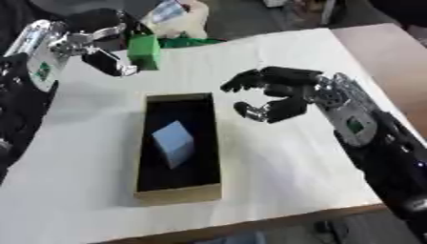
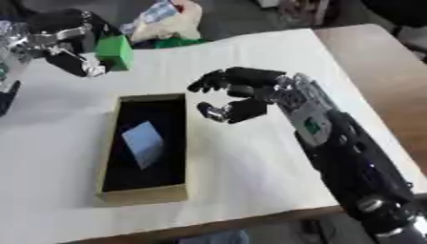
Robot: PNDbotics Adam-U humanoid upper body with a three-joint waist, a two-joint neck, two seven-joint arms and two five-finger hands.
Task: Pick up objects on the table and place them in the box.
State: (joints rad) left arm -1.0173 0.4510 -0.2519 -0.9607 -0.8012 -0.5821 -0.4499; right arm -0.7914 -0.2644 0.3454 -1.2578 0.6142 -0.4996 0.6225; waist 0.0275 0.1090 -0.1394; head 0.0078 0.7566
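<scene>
Nearest, 1 pale blue cube (image 1: 173,143) lies inside the black-lined cardboard box (image 1: 179,193). Far left, the left hand (image 1: 100,45) grips a green plastic block (image 1: 144,51); lower it over the box's free far end. The right hand (image 1: 279,95) hovers curled, empty.

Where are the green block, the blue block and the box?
green block (image 1: 144,51): left eye view, front face, held in the left robot hand (image 1: 98,44).
blue block (image 1: 173,141): left eye view, its upper face, inside the box.
box (image 1: 178,194): left eye view, near wall.
</scene>
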